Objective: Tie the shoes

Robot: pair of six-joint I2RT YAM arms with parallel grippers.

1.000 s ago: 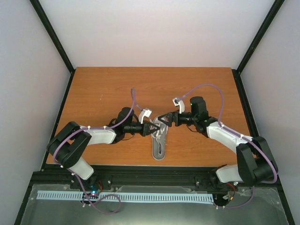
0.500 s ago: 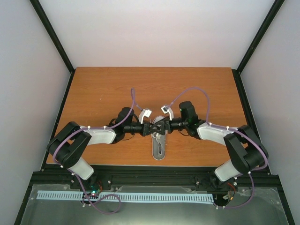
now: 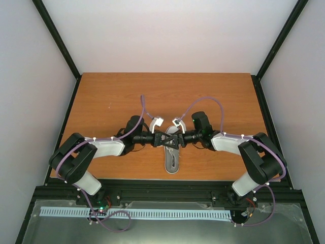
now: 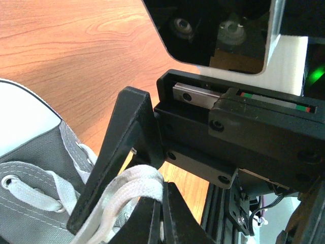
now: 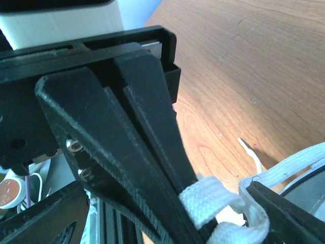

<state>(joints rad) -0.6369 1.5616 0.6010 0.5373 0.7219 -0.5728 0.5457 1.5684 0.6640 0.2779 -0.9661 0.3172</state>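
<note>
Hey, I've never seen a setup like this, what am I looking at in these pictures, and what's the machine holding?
Two robot arms are bolted at the near edge of a wooden table. The wide picture looks down from above; the other two come from a small camera on each arm's wrist. A grey sneaker with a white toe lies on the table, and both arms meet over it. The left claw is pinched shut on a white lace, clearest in the right wrist picture. The right claw looks open, spread around that lace.
</note>
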